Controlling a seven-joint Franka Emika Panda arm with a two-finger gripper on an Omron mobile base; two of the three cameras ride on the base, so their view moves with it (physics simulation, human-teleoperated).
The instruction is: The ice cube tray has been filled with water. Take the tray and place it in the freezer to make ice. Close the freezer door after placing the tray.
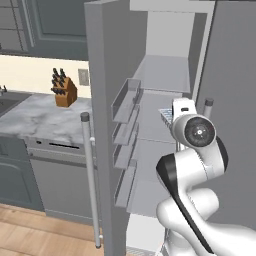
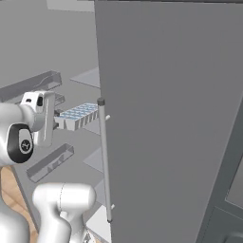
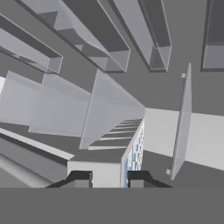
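- In the left base view, the robot's white arm hides most of the flat white ice cube tray with pale-blue cells (image 1: 166,114); only a corner shows.
- In the right base view, the wide plain grey door (image 2: 180,118) covers the tray's far end and much of the pale grey freezer shelves (image 2: 85,76).
- In the hand view, the tray (image 3: 134,153) appears edge-on, its cells mostly unreadable.
- The grey dishwasher front under the marble desk (image 1: 60,185) is partly cut off by the tall narrow grey freezer door (image 1: 102,125).
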